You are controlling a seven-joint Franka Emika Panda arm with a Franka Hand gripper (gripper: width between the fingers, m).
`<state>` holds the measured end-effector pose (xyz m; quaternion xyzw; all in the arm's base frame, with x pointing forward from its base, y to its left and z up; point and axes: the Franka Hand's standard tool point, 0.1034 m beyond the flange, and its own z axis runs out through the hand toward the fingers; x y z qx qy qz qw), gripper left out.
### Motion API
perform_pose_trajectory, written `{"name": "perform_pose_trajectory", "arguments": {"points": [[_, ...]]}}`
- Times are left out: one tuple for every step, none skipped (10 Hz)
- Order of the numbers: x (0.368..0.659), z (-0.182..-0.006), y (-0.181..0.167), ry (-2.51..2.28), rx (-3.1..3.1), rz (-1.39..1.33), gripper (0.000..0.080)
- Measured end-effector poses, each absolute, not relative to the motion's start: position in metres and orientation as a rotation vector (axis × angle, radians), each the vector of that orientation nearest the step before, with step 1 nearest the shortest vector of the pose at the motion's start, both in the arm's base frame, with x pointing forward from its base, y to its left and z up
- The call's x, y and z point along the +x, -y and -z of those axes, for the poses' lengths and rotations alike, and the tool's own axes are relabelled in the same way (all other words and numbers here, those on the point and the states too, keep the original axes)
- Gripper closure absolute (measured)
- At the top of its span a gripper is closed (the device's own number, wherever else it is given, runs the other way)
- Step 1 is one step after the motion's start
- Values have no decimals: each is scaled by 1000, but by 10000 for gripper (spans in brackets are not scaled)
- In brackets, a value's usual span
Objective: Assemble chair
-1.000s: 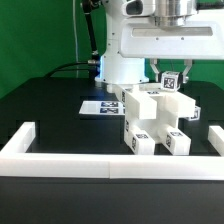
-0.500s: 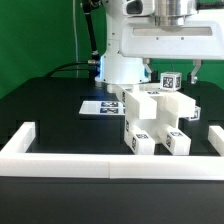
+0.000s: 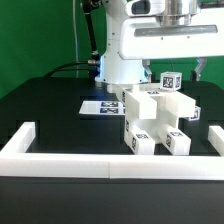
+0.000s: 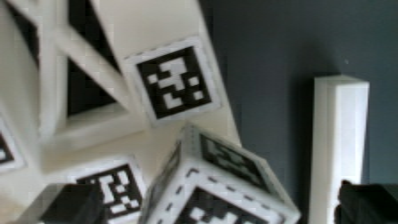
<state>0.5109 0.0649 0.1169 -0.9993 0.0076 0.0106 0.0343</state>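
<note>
We see the chair (image 3: 155,122) (matte white, blocky, square-edged, with black-and-white tags) standing on the black desk (image 3: 55,110) toward the exterior view's right, just behind the low white wall (image 3: 60,165). The fingers (image 4: 68,205) hang spread wide on either side of its top tagged block, gripping nothing. The flat marker board (image 3: 100,106) lies near the chair — bare desk stretches to the exterior view's left.

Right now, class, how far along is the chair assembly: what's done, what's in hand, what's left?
Done: the chair so far stands joined as one piece, with a tagged block set at its top. In hand: nothing; the jaws stand open either side of that block. Left: another tagged block lies loose right of the chair, so probably gripping the top block again to turn it further, then fitting the other one.
</note>
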Motion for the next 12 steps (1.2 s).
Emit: {"name": "perform_pose_trajectory", "arguments": {"points": [[511, -117, -65, 72, -3074, -30, 151], [511, -117, -65, 213, -3070, -26, 151], [511, -117, -65, 317, -3061, -23, 151], [511, -117, -64, 439, -3047, -18, 151], [511, -117, -64, 548, -3034, -14, 151], [511, -117, -63, 626, -3021, -12, 151], [512, -117, -61, 771, -2988, -8, 151], [512, -117, -59, 913, -2951, -6, 151], [512, -117, -56, 1041, -2913, -5, 151], [512, -117, -56, 1029, -2918, -7, 151], [512, -116, -56, 1028, -2918, -8, 276], [512, -116, -55, 1028, -2918, -8, 415]]}}
